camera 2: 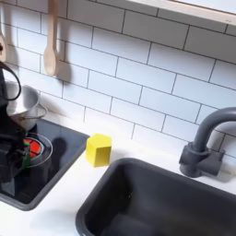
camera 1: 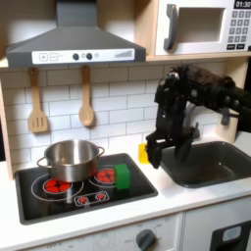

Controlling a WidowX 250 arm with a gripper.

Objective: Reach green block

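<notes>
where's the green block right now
In the first exterior view the green block sits on the black stovetop near its right edge, just right of the steel pot and left of the sink.

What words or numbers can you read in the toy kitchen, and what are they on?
Only the microwave display reads clearly.
Microwave display: light digits at its top right corner, reading 01:30.
Microwave keypad: button marks too small.
Range hood knobs: marks too small.
Stove: red burner swirls only, no text.
</notes>
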